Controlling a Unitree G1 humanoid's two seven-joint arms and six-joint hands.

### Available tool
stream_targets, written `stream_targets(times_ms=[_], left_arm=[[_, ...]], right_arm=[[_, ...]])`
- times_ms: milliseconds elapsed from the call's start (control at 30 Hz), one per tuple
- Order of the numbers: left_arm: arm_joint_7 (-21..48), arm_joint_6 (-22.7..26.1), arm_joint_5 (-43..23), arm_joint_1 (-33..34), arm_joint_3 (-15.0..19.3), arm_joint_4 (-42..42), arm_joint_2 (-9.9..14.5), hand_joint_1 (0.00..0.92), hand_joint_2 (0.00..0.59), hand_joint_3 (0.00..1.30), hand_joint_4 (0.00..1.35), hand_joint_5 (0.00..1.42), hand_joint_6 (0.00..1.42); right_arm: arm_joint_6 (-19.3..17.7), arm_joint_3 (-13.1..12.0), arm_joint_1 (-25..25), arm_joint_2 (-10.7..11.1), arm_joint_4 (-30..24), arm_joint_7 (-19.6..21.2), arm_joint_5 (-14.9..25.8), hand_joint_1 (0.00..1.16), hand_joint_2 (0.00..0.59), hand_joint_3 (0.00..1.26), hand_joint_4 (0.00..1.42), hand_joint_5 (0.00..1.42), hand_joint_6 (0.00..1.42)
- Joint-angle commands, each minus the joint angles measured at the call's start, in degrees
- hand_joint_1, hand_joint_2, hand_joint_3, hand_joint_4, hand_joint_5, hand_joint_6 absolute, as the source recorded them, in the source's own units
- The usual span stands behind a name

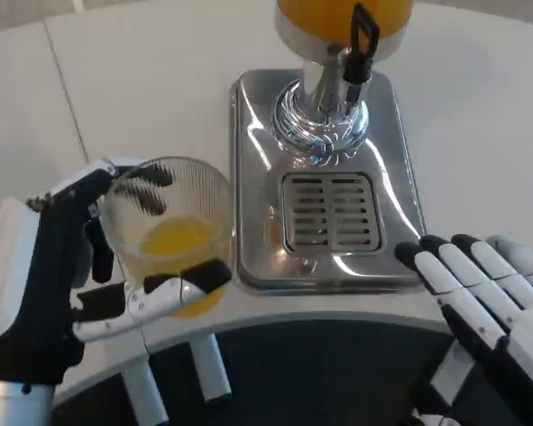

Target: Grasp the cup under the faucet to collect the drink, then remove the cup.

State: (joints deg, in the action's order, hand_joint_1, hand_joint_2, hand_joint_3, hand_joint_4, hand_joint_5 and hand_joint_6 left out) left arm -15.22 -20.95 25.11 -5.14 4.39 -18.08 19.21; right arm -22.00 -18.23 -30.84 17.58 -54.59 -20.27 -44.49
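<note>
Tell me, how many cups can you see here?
1. A clear ribbed cup with orange drink at the bottom, held by the left hand left of the dispenser's steel tray. Nothing in the picture suggests another.

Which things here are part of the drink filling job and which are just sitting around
Part of the job:
cup with orange drink, held by the left hand
faucet
drink dispenser
drip tray

Just there:
right hand, open beside the tray's base
white table
</note>
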Motion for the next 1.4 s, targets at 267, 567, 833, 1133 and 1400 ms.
stream_targets(times_ms=[267, 567, 833, 1133, 1400], left_arm=[[5.1, -8.9, -2.3, -11.1, 0.1, -10.5, -1.2, 0.843, 0.000, 1.13, 1.06, 1.30, 1.42], [8.7, -12.4, -2.5, -14.7, -2.0, -12.8, -3.1, 0.843, 0.000, 1.13, 1.06, 1.29, 1.42], [9.7, -13.4, -1.8, -13.8, -3.2, -12.1, -4.4, 0.843, 0.000, 1.13, 1.04, 1.29, 1.42], [11.2, -12.7, -1.2, -11.3, -4.8, -11.3, -5.3, 0.843, 0.000, 1.13, 1.04, 1.29, 1.42], [11.0, -12.9, -0.6, -11.1, -5.1, -10.9, -5.8, 0.843, 0.000, 1.13, 1.04, 1.29, 1.42]], right_arm=[[-10.7, -4.0, -5.3, 1.2, 2.5, 7.6, 5.2, 0.14, 0.563, 0.00, 0.00, 0.00, 0.00], [-15.2, -7.4, -9.7, 0.3, 1.6, 8.3, 10.5, 0.10, 0.568, 0.00, 0.00, 0.00, 0.00], [-15.0, -4.8, -9.6, -0.8, 0.3, 6.0, 9.0, 0.09, 0.567, 0.00, 0.00, 0.00, 0.00], [-14.2, -2.4, -8.7, -2.2, -0.1, 5.4, 8.3, 0.08, 0.566, 0.00, 0.00, 0.00, 0.00], [-13.8, -0.9, -8.5, -2.8, -0.1, 5.4, 7.4, 0.07, 0.570, 0.00, 0.00, 0.00, 0.00]])
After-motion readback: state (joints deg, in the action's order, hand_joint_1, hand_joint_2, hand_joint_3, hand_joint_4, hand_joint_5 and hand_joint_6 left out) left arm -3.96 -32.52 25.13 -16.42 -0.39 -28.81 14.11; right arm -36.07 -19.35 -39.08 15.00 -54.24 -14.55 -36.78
